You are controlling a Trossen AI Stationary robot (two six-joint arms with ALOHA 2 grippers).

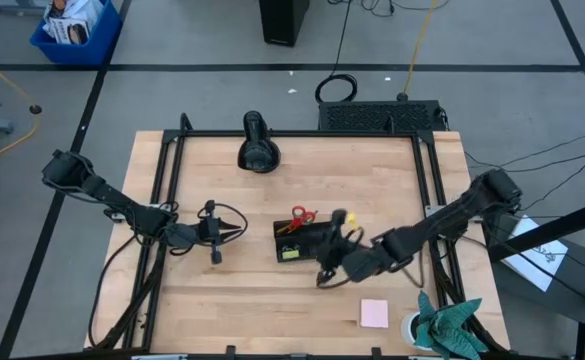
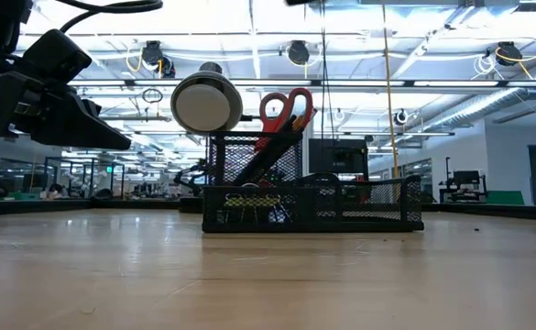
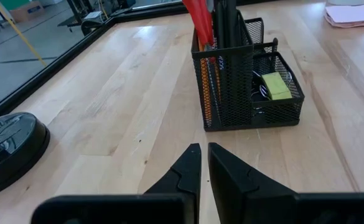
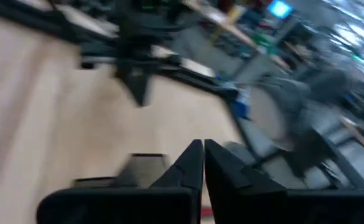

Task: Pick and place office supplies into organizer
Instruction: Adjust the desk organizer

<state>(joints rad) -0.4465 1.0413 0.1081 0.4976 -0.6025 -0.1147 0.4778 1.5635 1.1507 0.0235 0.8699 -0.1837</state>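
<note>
The black mesh organizer point(image 1: 307, 243) point(image 3: 247, 87) point(image 2: 313, 202) stands mid-table. In its tall compartment stand the red-handled scissors point(image 1: 303, 215) point(image 2: 286, 110), black pens point(image 3: 226, 18) and orange pencils point(image 3: 207, 81). A yellow-green piece point(image 3: 275, 85) lies in a low compartment. The pink sticky-note pad point(image 1: 374, 313) lies flat near the table's front right. My left gripper point(image 1: 216, 243) point(image 3: 205, 163) point(image 2: 121, 139) is shut and empty, left of the organizer and pointing at it. My right gripper point(image 1: 324, 272) point(image 4: 203, 155) is shut, raised by the organizer's near right corner, with nothing between its fingers.
A black rounded cylindrical device point(image 1: 258, 145) lies at the table's far edge. A teal-green potted plant sits at the near right corner beside the pad. A black frame point(image 1: 172, 150) borders the table. Bare wood lies in front of the organizer.
</note>
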